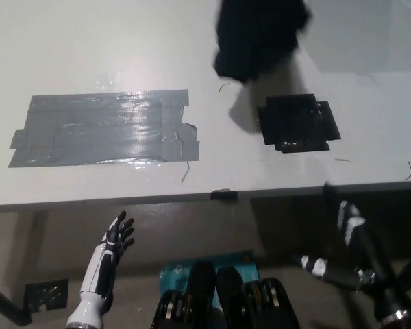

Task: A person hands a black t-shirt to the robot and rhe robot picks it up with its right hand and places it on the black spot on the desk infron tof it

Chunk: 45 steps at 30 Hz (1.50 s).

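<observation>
The pale tabletop (123, 55) carries a wide grey duct-tape patch (106, 130) toward its left and a smaller black tape patch (298, 122) nearer the right, both near the front edge.

desk (89, 41): pale grey top, glare | grey tape patch (103, 130) | floor (48, 240): dull beige

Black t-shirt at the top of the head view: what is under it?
Under the black t-shirt lies bare desk carrying its shadow, with the black spot just nearer the robot and uncovered. Whatever holds the shirt is out of view.
</observation>
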### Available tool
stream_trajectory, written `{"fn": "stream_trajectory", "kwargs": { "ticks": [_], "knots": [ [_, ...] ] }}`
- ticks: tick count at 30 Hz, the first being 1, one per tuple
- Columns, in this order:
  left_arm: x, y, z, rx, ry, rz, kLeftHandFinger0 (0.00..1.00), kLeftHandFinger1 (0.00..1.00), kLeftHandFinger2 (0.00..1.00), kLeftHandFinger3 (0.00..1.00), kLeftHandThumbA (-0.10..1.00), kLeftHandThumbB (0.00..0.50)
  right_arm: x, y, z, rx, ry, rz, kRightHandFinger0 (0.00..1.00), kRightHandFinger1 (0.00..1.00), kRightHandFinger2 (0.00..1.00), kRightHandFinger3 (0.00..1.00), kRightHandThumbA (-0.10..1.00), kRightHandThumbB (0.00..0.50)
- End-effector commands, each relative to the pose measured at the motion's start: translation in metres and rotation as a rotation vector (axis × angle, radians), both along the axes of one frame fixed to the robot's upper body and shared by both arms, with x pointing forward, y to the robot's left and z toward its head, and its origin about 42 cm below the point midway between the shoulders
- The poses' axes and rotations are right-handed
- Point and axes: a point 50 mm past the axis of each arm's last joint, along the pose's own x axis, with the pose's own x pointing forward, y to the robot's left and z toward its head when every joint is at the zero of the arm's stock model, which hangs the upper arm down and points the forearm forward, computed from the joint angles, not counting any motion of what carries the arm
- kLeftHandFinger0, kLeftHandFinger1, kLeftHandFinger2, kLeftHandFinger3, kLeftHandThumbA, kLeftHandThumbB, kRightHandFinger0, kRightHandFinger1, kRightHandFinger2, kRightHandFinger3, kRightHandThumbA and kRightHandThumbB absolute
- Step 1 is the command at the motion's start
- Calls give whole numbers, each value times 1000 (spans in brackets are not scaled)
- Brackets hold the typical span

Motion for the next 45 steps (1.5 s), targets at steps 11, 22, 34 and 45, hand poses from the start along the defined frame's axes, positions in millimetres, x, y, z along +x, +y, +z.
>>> {"fn": "stream_trajectory", "kwargs": {
  "ticks": [11,22,34,45],
  "knots": [
    [1,-2,11,20,-67,-42,1000,1000,1000,1000,1000,500,75,3,163,-164,-381,-222,1000,1000,1000,1000,1000,357],
    [4,-1,14,58,-85,-58,1000,1000,1000,1000,1000,500,158,22,184,-118,-277,-267,1000,1000,1000,1000,1000,391],
    [6,-2,17,86,-100,-73,1000,1000,1000,1000,1000,500,220,27,191,-203,-207,-357,1000,1000,1000,1000,949,369],
    [9,-2,22,101,-107,-89,1000,1000,1000,1000,1000,500,241,25,152,-350,-226,-566,0,379,806,850,-100,180]
  ]
}}
